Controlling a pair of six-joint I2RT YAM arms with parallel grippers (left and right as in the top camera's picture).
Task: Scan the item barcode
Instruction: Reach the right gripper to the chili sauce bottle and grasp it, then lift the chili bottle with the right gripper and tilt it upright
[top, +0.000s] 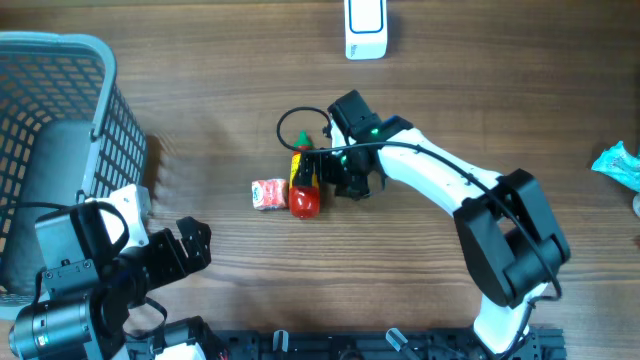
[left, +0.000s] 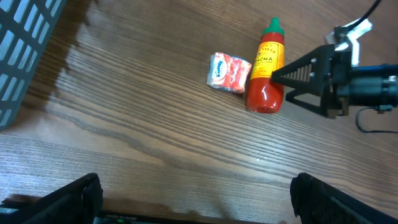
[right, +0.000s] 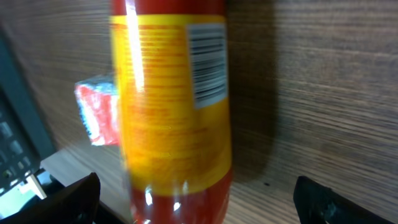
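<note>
The right gripper (left: 281, 87) gapes with the sauce bottle (left: 266, 74) between its jaws, the left gripper (top: 192, 248) open and empty: an off-centre squeeze could roll the bottle and hide its barcode (right: 207, 62)

Bright, even room light on the tabletop (top: 200, 60); a soft shadow falls right of the basket (top: 120, 130). Up close, the sauce bottle (right: 171, 112) is blurred, with glare streaking its label.
</note>
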